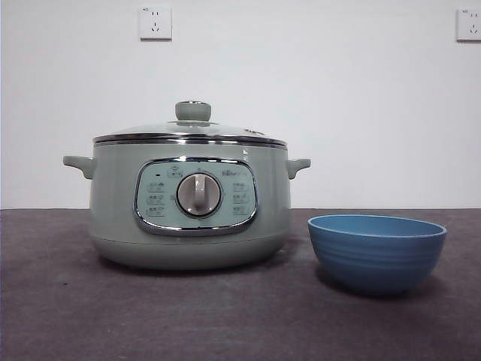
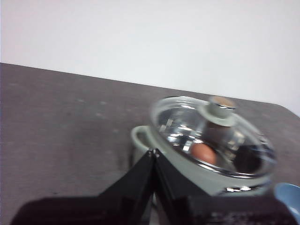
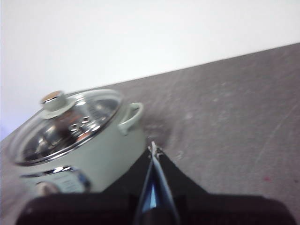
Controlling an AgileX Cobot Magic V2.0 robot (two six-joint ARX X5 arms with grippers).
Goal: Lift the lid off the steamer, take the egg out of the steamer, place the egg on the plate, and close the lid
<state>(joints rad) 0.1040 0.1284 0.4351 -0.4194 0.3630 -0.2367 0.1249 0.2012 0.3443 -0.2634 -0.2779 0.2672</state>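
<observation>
Steamer (image 1: 189, 203): upright on the dark table (image 1: 60, 308), control panel and dial facing the front camera, side handles pointing out left and right.
Lid (image 1: 190, 134): seated level on the steamer's rim, knob (image 1: 193, 110) straight up.
Egg (image 2: 203, 153): inside the steamer, seen through the glass in the left wrist view – blurred, long axis cannot be told.
Plate (image 1: 377, 252): blue bowl, mouth up, just beside the steamer on its right in the front view, not touching.
Left gripper (image 2: 153, 152): jaws pressed together, tips off the steamer's handle side.
Right gripper (image 3: 153, 149): jaws together, near the opposite handle.
Open room: bare table before both vessels.
</observation>
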